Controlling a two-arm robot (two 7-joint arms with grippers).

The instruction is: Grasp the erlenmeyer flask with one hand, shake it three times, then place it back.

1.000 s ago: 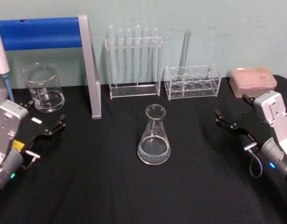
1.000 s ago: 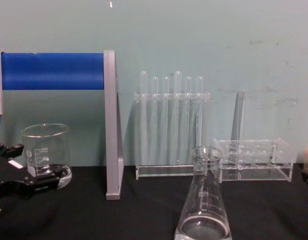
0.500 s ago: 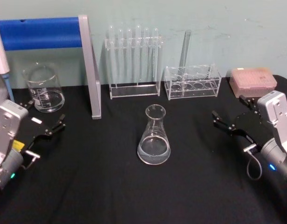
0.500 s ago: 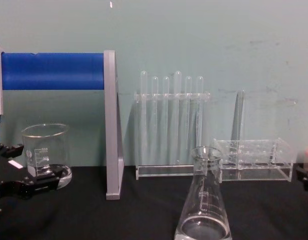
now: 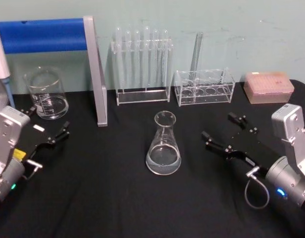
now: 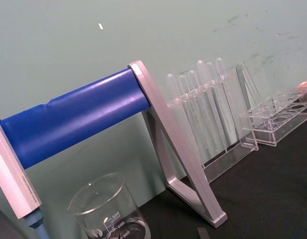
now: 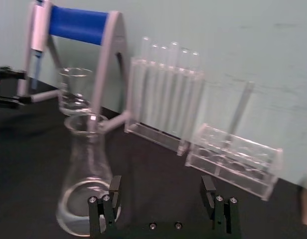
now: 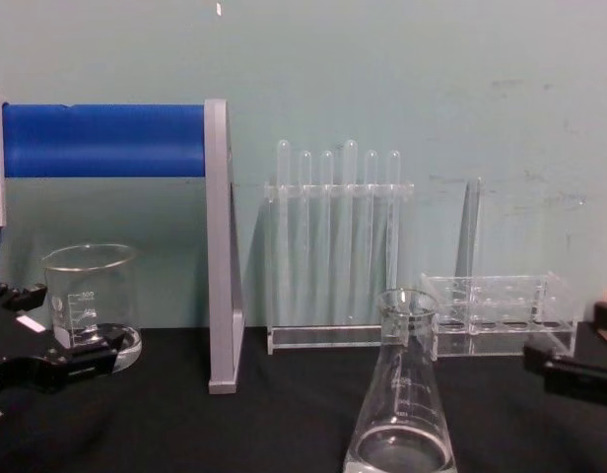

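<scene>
Writing first: the beaker [image 5: 46,94] carries a white printed scale, and in the left wrist view its top mark reads 500, with 400 just under it. The left gripper [image 5: 47,121] wears a small white label [image 5: 38,128], and I cannot read anything on it.

On to the erlenmeyer flask [image 5: 163,148]. It stands upright at the centre of the black table [image 5: 118,208]. It is clear glass with a wide round base, sloping walls, a narrow neck and a flared rim. Faint white graduation marks run up its side, too small to read. Whether any liquid lies in the base I cannot tell.

The right gripper [image 5: 219,126] is at the flask's 3 o'clock, near it but not touching. Its two black fingers are spread wide with nothing between them. In the right wrist view the flask stands ahead of one finger, off to the side of the gap.

The left gripper sits at the flask's 9 o'clock, well apart from it at the table edge. Its jaws are parted and empty, and the beaker is just beyond it.

A rack of test tubes [image 5: 141,64] stands at the flask's 12 o'clock.
</scene>
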